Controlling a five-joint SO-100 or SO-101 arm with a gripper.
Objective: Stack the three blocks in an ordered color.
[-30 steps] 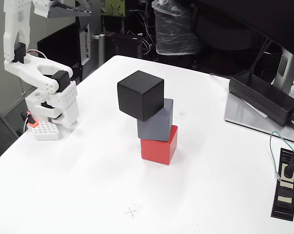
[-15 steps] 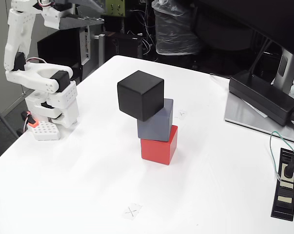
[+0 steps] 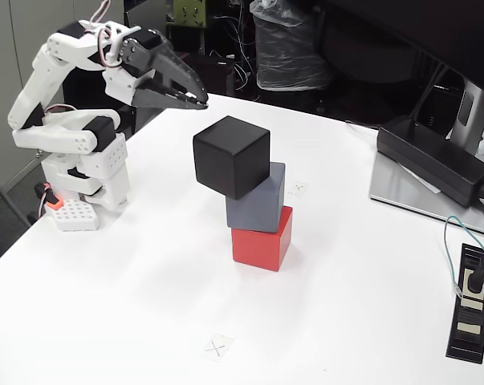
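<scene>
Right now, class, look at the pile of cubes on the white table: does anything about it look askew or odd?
Yes. The matte black cube on top sits shifted left and twisted, overhanging the slate grey cube, which itself is offset from the bright red cube at the bottom. The stack leans rather than lining up. The claw hangs clear of it.

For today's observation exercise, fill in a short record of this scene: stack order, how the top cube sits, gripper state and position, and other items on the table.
stack order, bottom to top: red block, grey block, black block
top cube: offset left, overhanging the grey one
gripper: shut, empty, above and left of the stack, apart from it
other items: power adapter, power strip, on the white table
</scene>
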